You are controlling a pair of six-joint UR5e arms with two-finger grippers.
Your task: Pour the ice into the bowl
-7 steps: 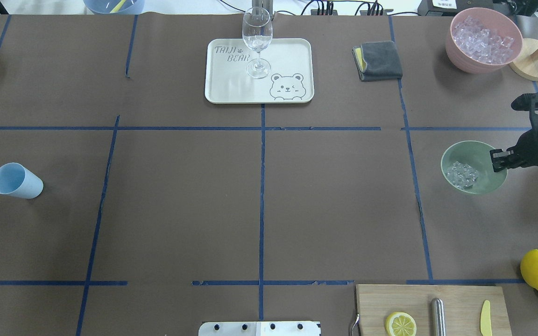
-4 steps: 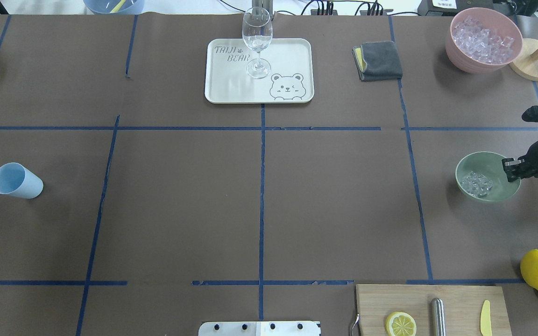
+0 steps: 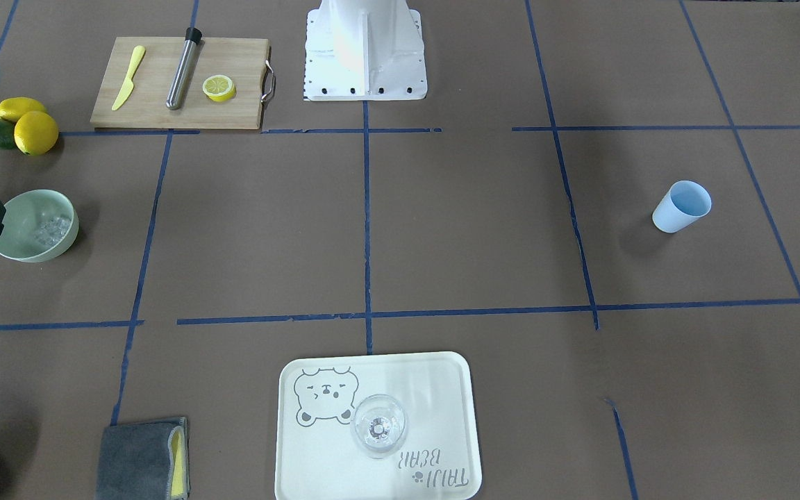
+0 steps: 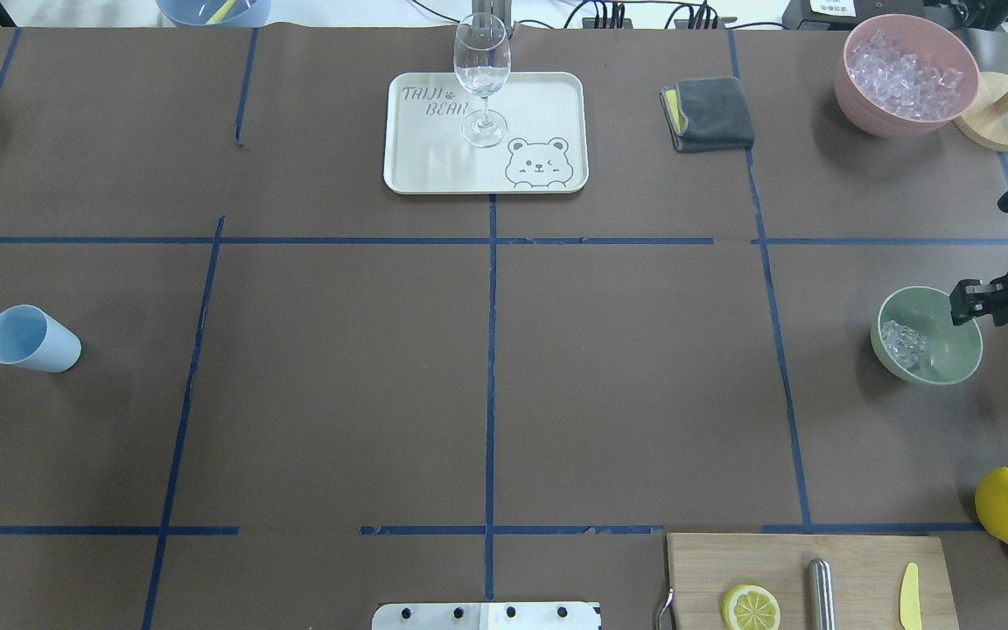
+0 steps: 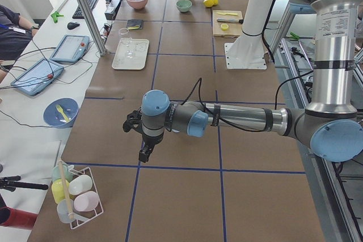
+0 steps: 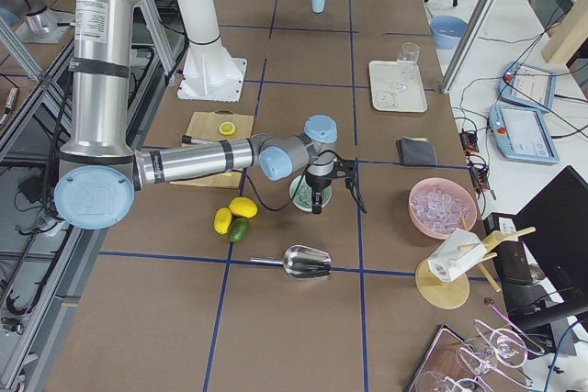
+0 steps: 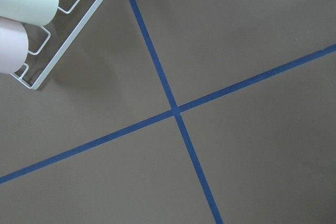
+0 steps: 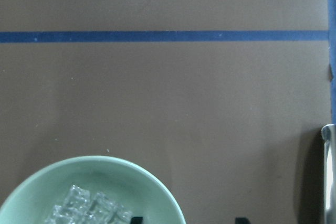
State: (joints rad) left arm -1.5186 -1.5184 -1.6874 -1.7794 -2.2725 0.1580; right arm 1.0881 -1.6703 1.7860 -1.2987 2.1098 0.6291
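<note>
1. Ice cubes, small, clear and glassy (image 4: pixel 902 343), lie in a handful inside the round, glossy, pale sage-green bowl (image 4: pixel 948 354). They are bunched against the wall away from the arm, so the pour itself looks done.
2. The bowl is at the robot's right end of the brown paper-covered tabletop (image 4: pixel 626 376), between the round pink container heaped with ice (image 4: pixel 858 109) and the yellow lemons (image 4: pixel 1007 506). It appears to be sitting flat.
3. The grey right arm (image 6: pixel 193 162) reaches down to the bowl's rim. In the right wrist view one jaw is inside the rim and the other outside. The jaws are opening to let go of the wall.
4. The grey left arm (image 5: pixel 244 120) hangs over bare tabletop above a cross of blue tape (image 7: pixel 176 111). Only a side view shows its jaws, so I cannot tell how they stand.
5. The light blue plastic cup (image 4: pixel 31 339) stands well apart at the opposite end and looks empty.
6. What is left is probably only to draw the right arm away from the bowl.
</note>
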